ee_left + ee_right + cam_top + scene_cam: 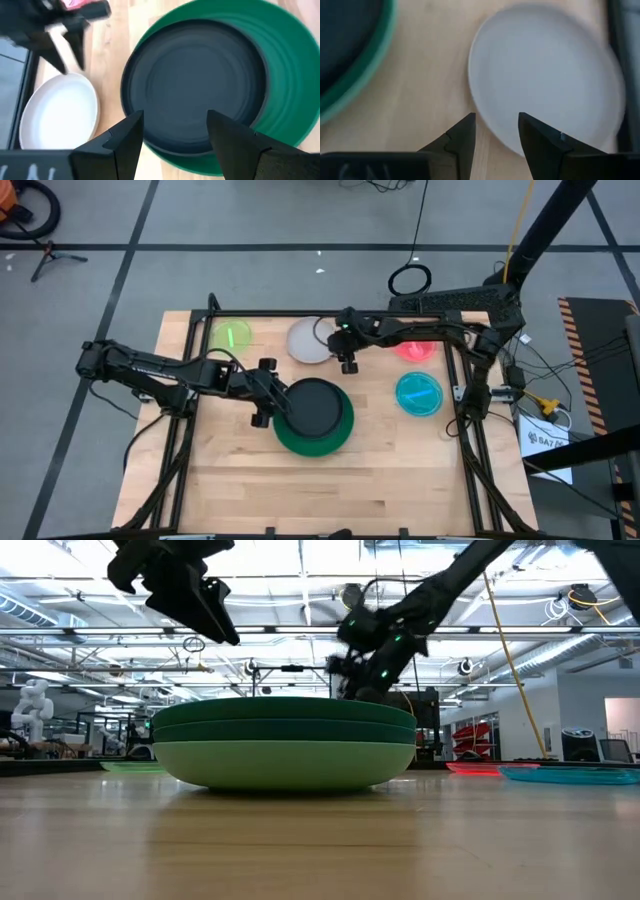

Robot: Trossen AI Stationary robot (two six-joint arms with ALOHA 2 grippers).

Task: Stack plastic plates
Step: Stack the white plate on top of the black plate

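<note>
Three-plate green stack (318,442) topped by dark plate (316,406), four loose plates, left gripper (268,393) and right gripper (349,360) both spread

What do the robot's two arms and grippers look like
Both arms are black, slim and jointed. The left gripper and right gripper each have two dark, wedge-shaped fingers. A small green light glows on the right arm's wrist, and cables trail off beside its base.

Stack (318,420): dark plate on three green ones, middle of tabletop.
White plate (308,341): flat, at 12 o'clock.
Lime plate (231,335): 11 o'clock.
Red plate (416,348): 1 o'clock.
Cyan plate (418,393): 3 o'clock.
</note>
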